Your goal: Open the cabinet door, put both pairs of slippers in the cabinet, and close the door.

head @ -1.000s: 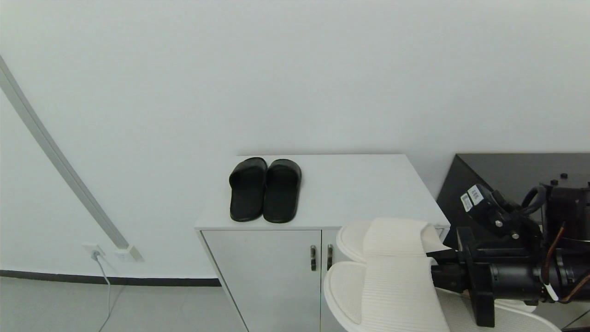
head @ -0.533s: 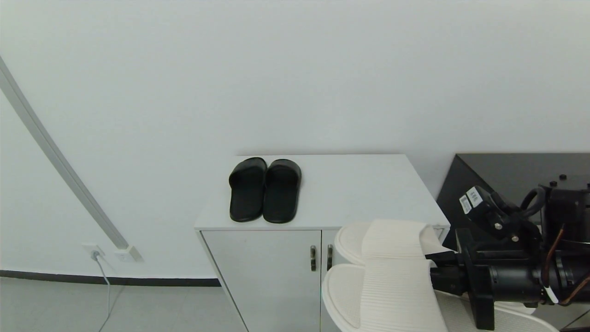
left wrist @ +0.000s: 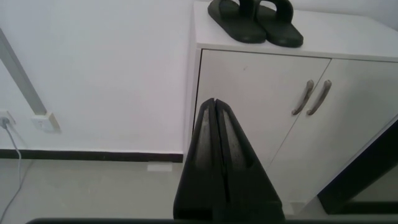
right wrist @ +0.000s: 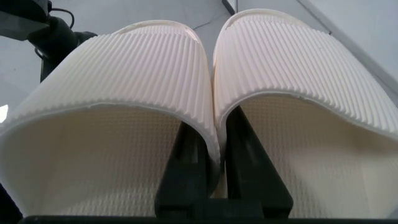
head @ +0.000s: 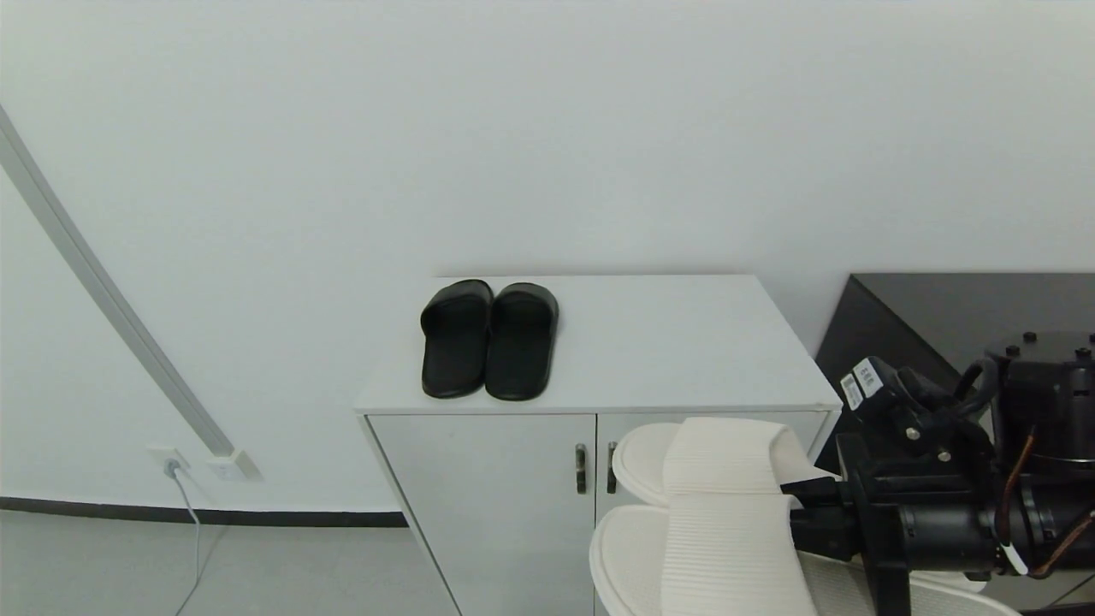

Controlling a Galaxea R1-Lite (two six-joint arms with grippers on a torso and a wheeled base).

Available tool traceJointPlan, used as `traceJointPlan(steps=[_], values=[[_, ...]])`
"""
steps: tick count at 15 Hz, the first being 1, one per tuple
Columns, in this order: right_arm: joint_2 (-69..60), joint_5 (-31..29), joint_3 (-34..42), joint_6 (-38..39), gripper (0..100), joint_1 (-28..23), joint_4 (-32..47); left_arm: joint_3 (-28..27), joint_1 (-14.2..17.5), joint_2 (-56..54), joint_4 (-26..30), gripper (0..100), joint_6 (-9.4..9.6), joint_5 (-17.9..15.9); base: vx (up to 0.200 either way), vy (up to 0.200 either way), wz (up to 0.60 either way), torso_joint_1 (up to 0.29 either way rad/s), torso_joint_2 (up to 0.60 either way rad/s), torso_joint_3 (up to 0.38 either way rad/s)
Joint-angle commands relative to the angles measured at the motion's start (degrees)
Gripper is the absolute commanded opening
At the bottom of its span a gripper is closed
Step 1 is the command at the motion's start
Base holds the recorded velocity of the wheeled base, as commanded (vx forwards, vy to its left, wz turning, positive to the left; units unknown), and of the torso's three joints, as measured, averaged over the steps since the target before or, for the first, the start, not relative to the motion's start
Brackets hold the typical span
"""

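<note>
Shows right gripper (right wrist: 216, 165) clamped on the white slippers' (head: 727, 513) adjoining straps, carrying 2 as 1; leaves left gripper (left wrist: 216, 124), fingers together and empty, likely free for the closed cabinet door (head: 488, 505).

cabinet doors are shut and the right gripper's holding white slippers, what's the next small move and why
Probably move the left gripper, shut and empty, to the left door's handle and open around it. Both cabinet doors are closed, and the right gripper is shut on the white slippers, so it can't pull.
</note>
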Motion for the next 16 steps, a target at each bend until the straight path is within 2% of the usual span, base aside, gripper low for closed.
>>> traceJointPlan(steps=[1,6,7,16], values=[[0.0,0.0,0.6,-0.1,0,0.1,-0.1,0.0,0.0,0.0,0.0,0,0.10,0.2,0.000,0.000,0.00,-0.173,0.38,0.212],[-0.1,0.0,0.8,-0.1,0,0.1,-0.1,0.0,0.0,0.0,0.0,0,-0.17,0.4,0.000,0.000,0.00,-0.191,0.44,0.248],[-0.1,0.0,0.8,-0.1,0,0.0,-0.1,0.0,0.0,0.0,0.0,100,-0.87,0.6,0.000,0.000,0.00,-0.227,0.55,0.325],[-0.1,0.0,0.9,-0.1,0,0.5,-0.1,0.0,0.0,0.0,0.0,100,-0.69,0.5,0.000,0.000,0.00,-0.212,0.53,0.320]])
